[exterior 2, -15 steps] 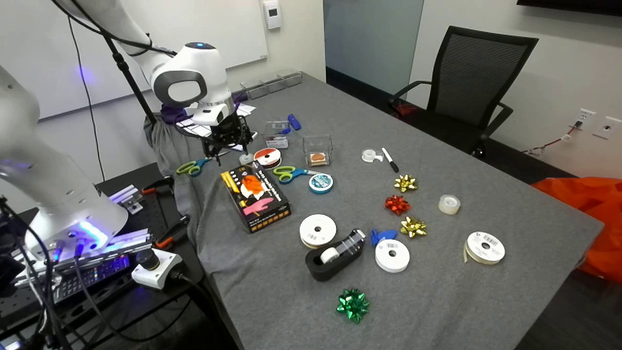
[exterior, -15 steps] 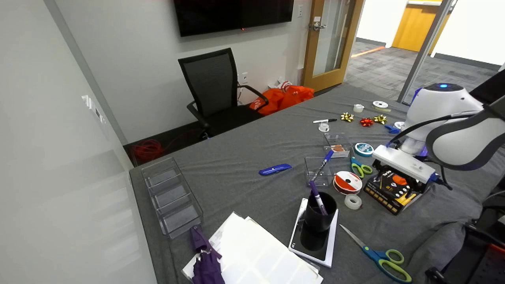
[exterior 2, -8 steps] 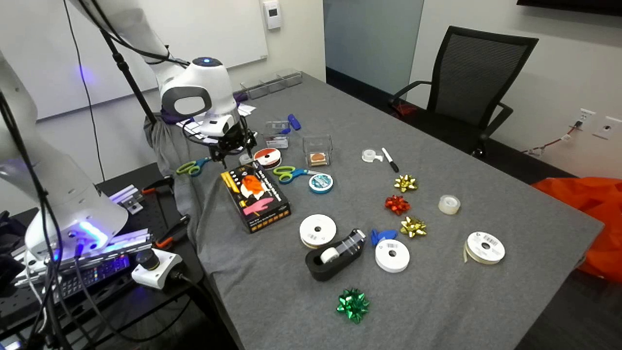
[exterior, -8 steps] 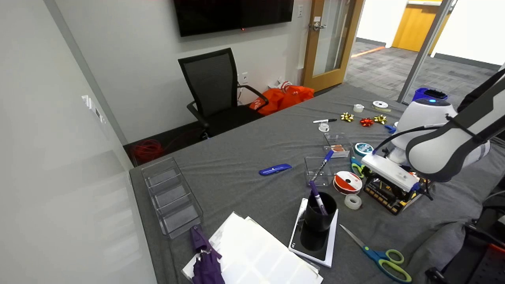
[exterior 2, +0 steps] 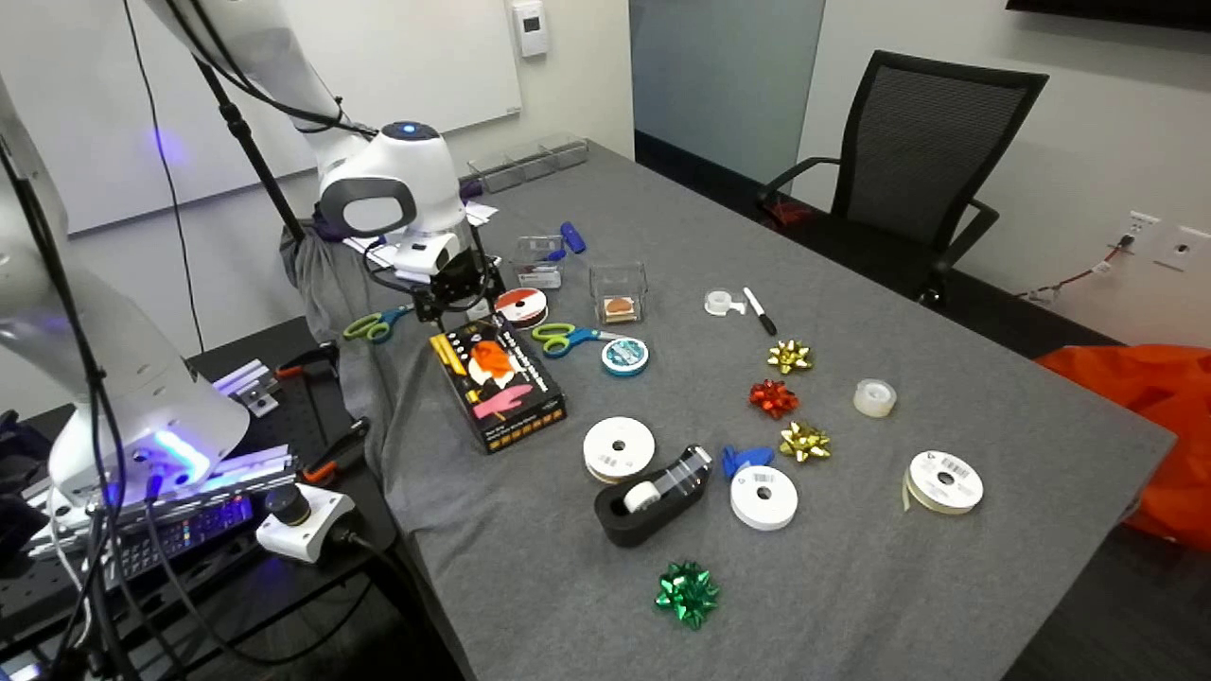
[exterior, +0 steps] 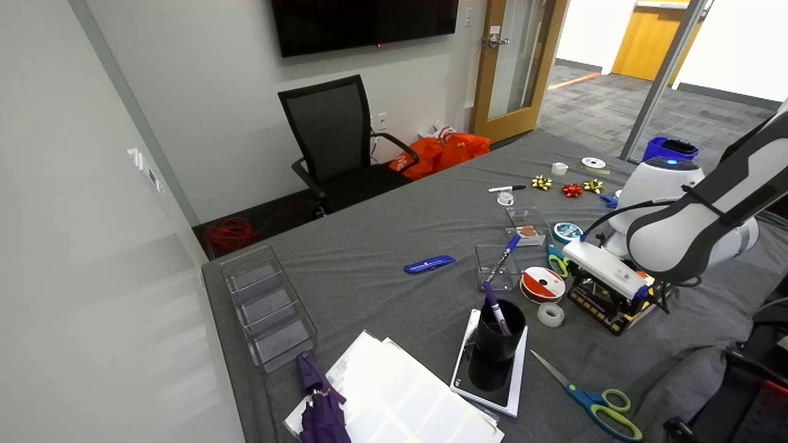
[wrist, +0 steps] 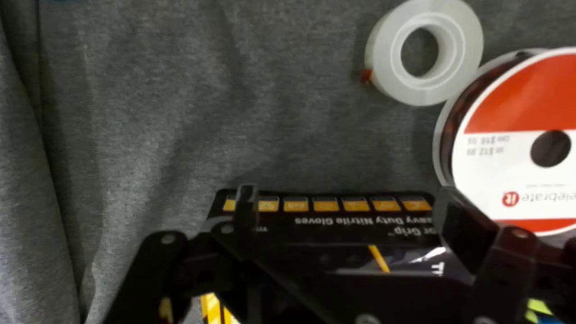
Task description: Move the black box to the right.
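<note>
Grey worktop (exterior 2: 700,402) below the tool (wrist: 351,207), jaws spread apart. Black box (exterior 2: 497,378) flat on worktop, one end under the tool, rest sticking out from beneath. Ribbon spool (wrist: 508,144) just beside tool, smaller tape roll (wrist: 387,58) a bit farther off.

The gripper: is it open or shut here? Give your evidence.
Open. In the wrist view the gripper has its fingers wide apart, the black box showing between them.
</note>
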Controlling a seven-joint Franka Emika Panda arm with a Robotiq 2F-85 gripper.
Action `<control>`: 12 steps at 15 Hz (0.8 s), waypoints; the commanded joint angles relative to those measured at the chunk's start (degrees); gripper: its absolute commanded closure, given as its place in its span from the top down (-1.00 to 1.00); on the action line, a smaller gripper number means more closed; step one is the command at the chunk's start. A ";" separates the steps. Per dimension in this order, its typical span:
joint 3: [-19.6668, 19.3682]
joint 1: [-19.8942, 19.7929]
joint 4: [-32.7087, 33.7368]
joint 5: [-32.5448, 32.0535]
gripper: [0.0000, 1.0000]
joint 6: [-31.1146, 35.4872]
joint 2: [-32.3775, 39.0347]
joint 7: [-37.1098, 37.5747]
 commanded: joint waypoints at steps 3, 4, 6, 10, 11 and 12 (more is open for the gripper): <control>-16.67 11.07 -0.37 -14.21 1.00 1.75 1.71 11.61; -19.33 12.65 -0.11 -17.01 1.00 1.19 1.99 13.64; -23.47 14.71 -0.11 -21.73 1.00 0.47 2.00 16.23; -30.12 17.28 -0.68 -30.15 1.00 1.07 2.94 18.40; -31.75 17.82 -0.76 -32.21 1.00 1.28 3.37 18.58; -33.26 18.01 -0.79 -34.13 1.00 1.29 3.57 18.33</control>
